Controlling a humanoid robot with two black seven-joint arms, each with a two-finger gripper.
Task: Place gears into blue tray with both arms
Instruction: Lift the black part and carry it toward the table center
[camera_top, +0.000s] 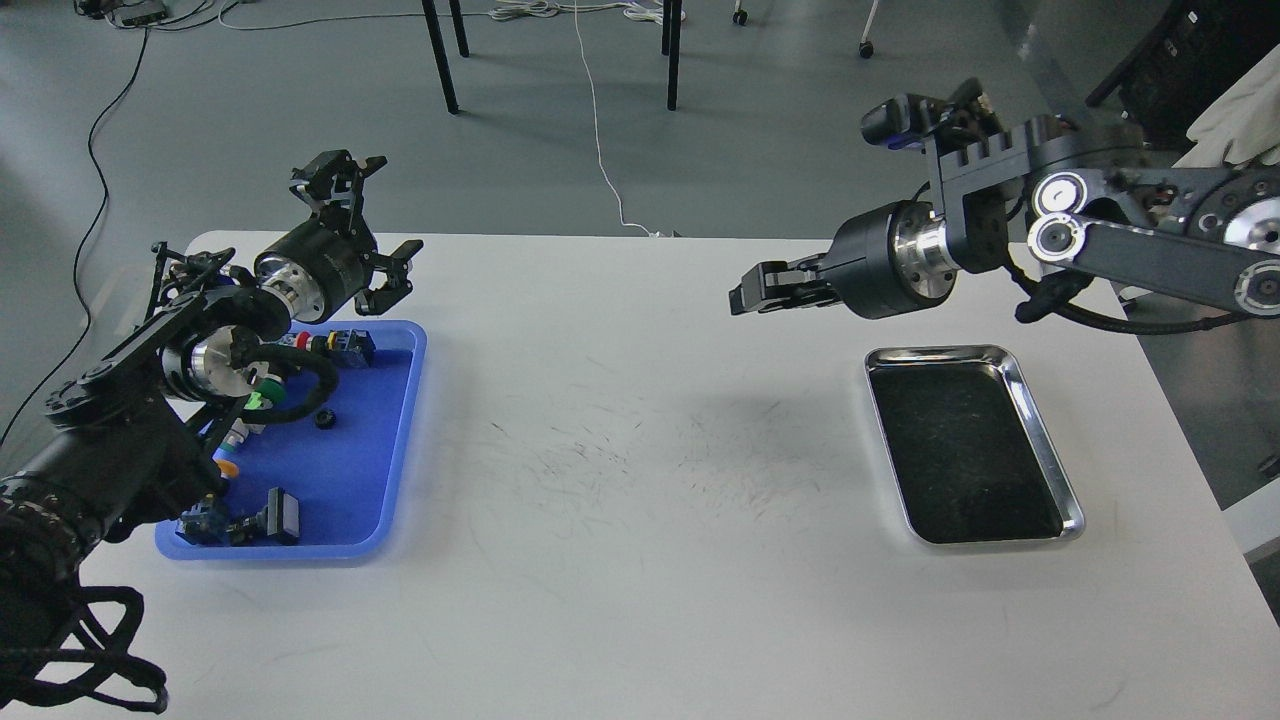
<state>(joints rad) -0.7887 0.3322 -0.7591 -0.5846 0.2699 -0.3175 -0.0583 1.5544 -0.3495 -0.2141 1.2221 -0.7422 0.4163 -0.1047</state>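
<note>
The blue tray (400, 440) lies at the table's left. One small black gear (323, 418) rests on its floor among coloured switches and black blocks. My left gripper (366, 226) hovers open over the tray's far edge with nothing between its spread fingers. My right gripper (748, 296) is raised above the table's middle right and points left. Its fingers are pressed together, and what they hold is too small to make out.
The shiny steel tray (1040, 440) at the right holds nothing. My left arm and its looping cable (300, 395) cover the blue tray's left half. Table legs and cords stand on the floor beyond the far edge.
</note>
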